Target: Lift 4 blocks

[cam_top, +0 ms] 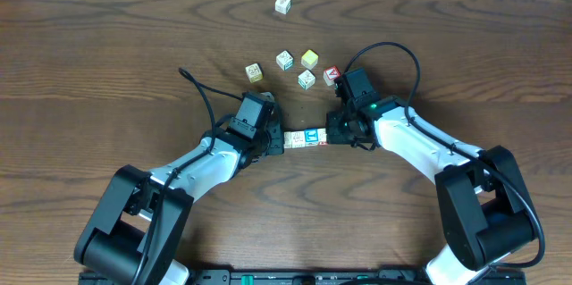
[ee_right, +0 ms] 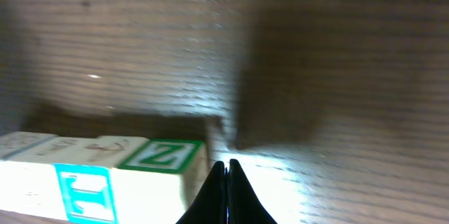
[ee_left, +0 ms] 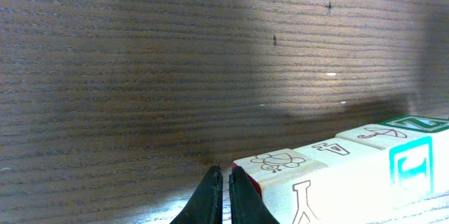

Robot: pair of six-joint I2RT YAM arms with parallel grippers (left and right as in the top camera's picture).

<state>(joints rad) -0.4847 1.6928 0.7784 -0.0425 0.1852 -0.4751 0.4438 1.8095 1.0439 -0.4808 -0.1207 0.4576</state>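
Four cream wooden alphabet cubes [cam_top: 305, 138] lie in an end-to-end row mid dark wooden bench [cam_top: 107, 62], squeezed between my left gripper [ee_left: 225, 182] and right gripper [ee_right: 226, 175], both fully closed, nothing between their fingers. If either arm's pressure slackens or they rise unevenly, I'd expect the row to buckle.

One overhead, two wrist cameras.
Overhead faces straight down, far; wrist views skim the table [cam_top: 107, 71] close, sharing the block row [cam_top: 306, 138]: 4 o'clock in left's, 8 o'clock in right's.
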